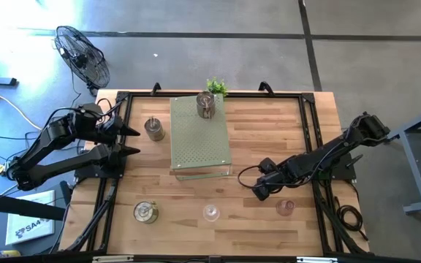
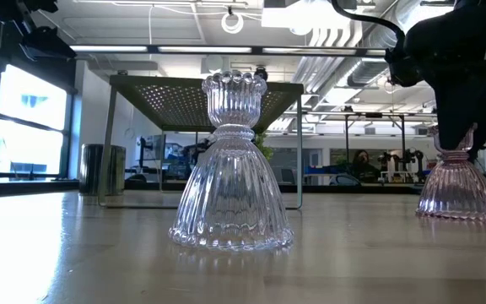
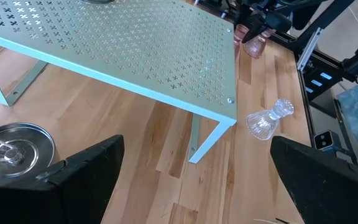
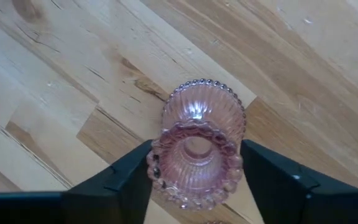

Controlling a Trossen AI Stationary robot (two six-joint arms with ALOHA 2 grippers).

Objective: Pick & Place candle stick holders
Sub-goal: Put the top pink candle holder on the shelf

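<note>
My right gripper (image 1: 259,191) is shut on a pink glass holder (image 4: 197,149) at the table's near right; this also shows in the low view (image 2: 461,186). A second pink holder (image 1: 285,207) stands on its base just right of it. A clear glass holder (image 1: 210,212) stands near the front middle. Of the three metal holders, one (image 1: 205,104) stands on the pale green board (image 1: 199,139), one (image 1: 153,128) stands left of the board and one (image 1: 145,212) stands at the near left. My left gripper (image 1: 136,141) is open and empty at the table's left edge. My right gripper pinches the pink holder's upper cup (image 4: 166,171) between its two fingers, one on each side of the beaded rim. The fingers come from above, pointing down. The holder is upright, and in the low view its flared base (image 2: 461,211) seems to rest on the table.
A small green plant (image 1: 216,86) stands at the far edge behind the board. The board stands on thin legs (image 3: 194,146) with a gap under it. Black rails run along the table's sides (image 1: 112,190). Bare wood lies between the board and my right gripper.
</note>
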